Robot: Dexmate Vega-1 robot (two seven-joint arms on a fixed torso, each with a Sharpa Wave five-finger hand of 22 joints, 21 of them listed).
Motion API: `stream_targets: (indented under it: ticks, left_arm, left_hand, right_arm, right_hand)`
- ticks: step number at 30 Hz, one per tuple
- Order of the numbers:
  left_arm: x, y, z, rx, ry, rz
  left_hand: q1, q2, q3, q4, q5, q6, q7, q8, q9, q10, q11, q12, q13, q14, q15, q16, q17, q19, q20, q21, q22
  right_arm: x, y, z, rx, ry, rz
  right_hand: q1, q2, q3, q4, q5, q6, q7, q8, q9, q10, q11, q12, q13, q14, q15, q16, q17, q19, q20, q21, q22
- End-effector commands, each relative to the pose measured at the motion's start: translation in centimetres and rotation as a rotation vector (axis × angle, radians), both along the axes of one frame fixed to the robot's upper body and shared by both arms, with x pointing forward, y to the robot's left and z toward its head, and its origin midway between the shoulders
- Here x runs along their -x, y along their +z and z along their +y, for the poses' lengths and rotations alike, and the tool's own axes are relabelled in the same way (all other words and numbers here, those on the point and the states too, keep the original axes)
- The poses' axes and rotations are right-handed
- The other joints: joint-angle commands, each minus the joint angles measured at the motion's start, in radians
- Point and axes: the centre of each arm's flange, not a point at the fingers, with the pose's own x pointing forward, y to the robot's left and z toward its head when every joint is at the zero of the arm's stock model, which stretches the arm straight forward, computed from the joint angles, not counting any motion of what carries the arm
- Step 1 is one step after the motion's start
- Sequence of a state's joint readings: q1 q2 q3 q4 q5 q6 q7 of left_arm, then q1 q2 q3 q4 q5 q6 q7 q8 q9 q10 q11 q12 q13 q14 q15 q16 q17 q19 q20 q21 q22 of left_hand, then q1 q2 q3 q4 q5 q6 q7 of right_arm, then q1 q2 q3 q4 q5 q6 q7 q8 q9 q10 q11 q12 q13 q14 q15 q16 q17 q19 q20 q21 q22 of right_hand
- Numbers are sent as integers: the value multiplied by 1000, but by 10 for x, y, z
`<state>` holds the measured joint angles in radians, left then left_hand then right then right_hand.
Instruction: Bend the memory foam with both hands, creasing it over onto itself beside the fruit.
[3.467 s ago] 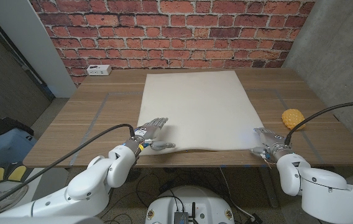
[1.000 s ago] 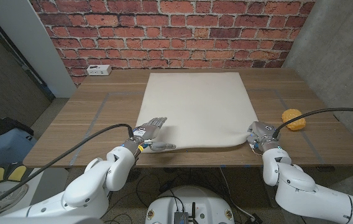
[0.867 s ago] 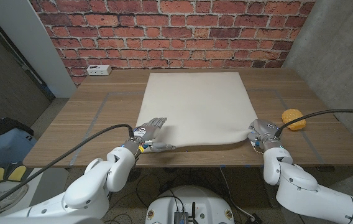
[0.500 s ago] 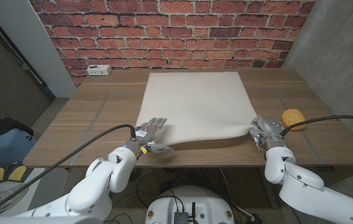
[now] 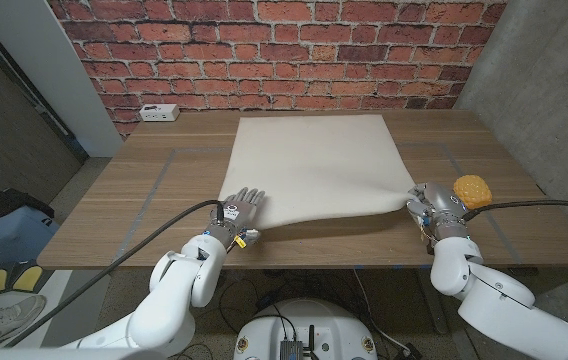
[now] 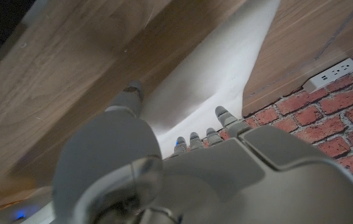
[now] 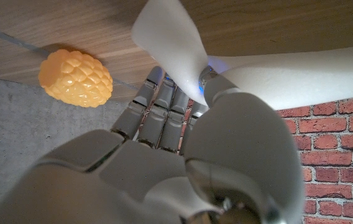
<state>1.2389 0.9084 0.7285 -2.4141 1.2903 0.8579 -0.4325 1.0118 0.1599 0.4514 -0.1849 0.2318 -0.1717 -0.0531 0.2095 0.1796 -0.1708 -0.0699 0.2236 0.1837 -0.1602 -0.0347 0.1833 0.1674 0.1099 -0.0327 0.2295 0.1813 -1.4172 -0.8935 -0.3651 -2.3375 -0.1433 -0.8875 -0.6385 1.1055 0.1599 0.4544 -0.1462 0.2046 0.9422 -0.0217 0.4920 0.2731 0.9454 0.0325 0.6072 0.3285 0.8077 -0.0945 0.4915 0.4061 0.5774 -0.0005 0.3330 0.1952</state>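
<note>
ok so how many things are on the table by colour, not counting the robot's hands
white: 2, the large cream-white memory foam sheet and the small white power strip at the far left edge
orange: 1, the bumpy orange-yellow fruit beside the sheet
total: 3
</note>
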Motion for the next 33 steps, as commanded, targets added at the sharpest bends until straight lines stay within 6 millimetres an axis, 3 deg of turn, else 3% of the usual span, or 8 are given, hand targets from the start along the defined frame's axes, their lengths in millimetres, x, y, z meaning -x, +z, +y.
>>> stream_targets:
  ticks: [1, 3, 6, 8, 10, 19, 23, 33]
  left_arm:
    - [0, -4, -3, -76, 135, -256]
    - [1, -4, -1, -35, 111, -294]
    - [6, -1, 1, 7, 83, -351]
    - [11, 0, 1, 14, 93, -403]
    - [13, 2, 2, 25, 122, -409]
    - [17, 14, 12, 204, 67, -334]
    - [14, 20, 21, 352, -24, -303]
    - [13, 19, 26, 479, -22, -353]
  left_hand:
    - [282, 12, 124, -8, 21, -42, 0, 27, 2, 104, -18, 41, 1, 155, -46, 12, 1, 108, 4, 37, 13]
    - [364, 16, 135, -2, 18, 57, 8, 39, 1, 194, -24, 60, 0, 240, -59, 16, 2, 164, 20, 71, 23]
    - [294, -3, 22, 51, -30, 342, 15, 91, 7, 356, -31, 81, 1, 418, -63, 36, 4, 300, 45, 152, 24]
    - [160, -19, -66, 84, -60, 849, 60, 218, 24, 575, -24, 102, 1, 561, -67, 26, -1, 378, 67, 193, 8]
    - [109, -19, -85, 87, -58, 1042, 98, 260, 33, 711, -38, 113, 2, 637, -67, 17, -4, 397, 76, 198, 5]
    - [63, 44, -45, 130, -31, 1076, 146, 306, 102, 820, -20, 96, 13, 714, -49, 15, 7, 421, 93, 209, 9]
    - [48, 46, 11, 165, -23, 1052, 204, 365, 191, 850, 13, 81, 22, 733, -16, 18, 14, 451, 102, 232, 17]
    - [49, 39, 96, 165, -43, 1010, 240, 466, 341, 904, 20, 76, 50, 790, 6, 25, 15, 517, 84, 282, 22]
  right_arm:
    - [6, 2, -11, -24, -4, -39]
    - [8, 1, -13, -20, -17, -42]
    - [10, 0, -16, -18, -36, -41]
    - [12, 0, -19, -6, -53, -35]
    - [14, -1, -21, 1, -65, -27]
    - [22, -4, -27, 86, -108, 38]
    - [26, -4, -21, 135, -117, 46]
    - [38, -8, -15, 229, -167, 118]
  right_hand:
    - [0, -6, 11, 1, 2, 90, 71, 10, 38, 24, 26, 8, 22, 10, -48, -3, 7, -10, 1, 2, 2]
    - [0, -6, 12, 0, 2, 91, 69, 11, 39, 24, 27, 9, 23, 9, -47, -3, 9, -10, 1, 2, 2]
    - [-3, -7, 13, 0, 1, 87, 68, 11, 41, 17, 22, 8, 25, 10, -49, -3, 12, -11, 0, 2, 2]
    - [-5, -7, 15, 0, 0, 80, 56, 10, 44, 11, 17, 8, 28, 3, -51, -6, 18, -14, 1, 2, 1]
    - [-9, -8, 15, 0, -2, 75, 50, 9, 44, -1, 14, 6, 30, -3, -54, -7, 23, -17, 2, 1, 1]
    - [-19, -5, 19, 0, -8, 53, 35, -6, 30, -57, -13, -9, 34, -59, -69, -32, 45, -28, -9, 2, 2]
    - [-23, -8, 24, -3, -10, 28, 19, -21, 20, -93, -23, -28, 21, -97, -77, -56, 49, -35, -16, 3, 1]
    - [10, -77, 73, -35, -17, -302, -66, -235, -58, -418, -64, -212, -54, -300, -62, -223, -9, -79, -19, 3, -1]
